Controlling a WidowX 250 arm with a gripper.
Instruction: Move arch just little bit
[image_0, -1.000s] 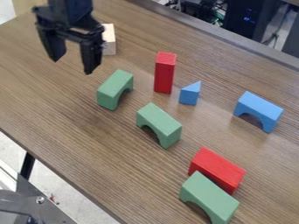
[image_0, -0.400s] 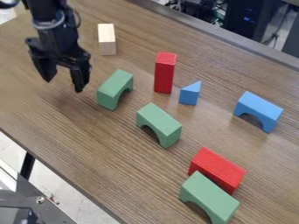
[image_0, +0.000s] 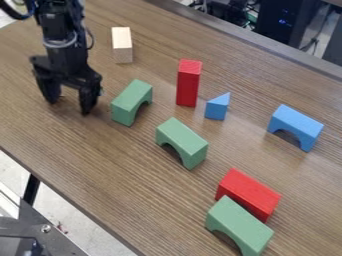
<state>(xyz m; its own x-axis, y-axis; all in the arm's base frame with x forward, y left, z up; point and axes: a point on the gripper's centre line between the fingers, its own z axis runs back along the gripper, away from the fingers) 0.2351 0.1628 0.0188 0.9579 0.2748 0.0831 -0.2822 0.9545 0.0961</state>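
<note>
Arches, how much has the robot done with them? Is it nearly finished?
Not nearly. Getting close looks done: the open jaws are low over the table, beside the nearest green arch. Nothing is in hand, and a small gap shows between the jaws and that arch. The little move looks left to do, since no arch has shifted in these pictures.

The gripper (image_0: 69, 106) has sunk lower over the table (image_0: 80, 145), just left of that leftmost green arch (image_0: 131, 99), uncovering the whole pale block (image_0: 122, 45).
</note>
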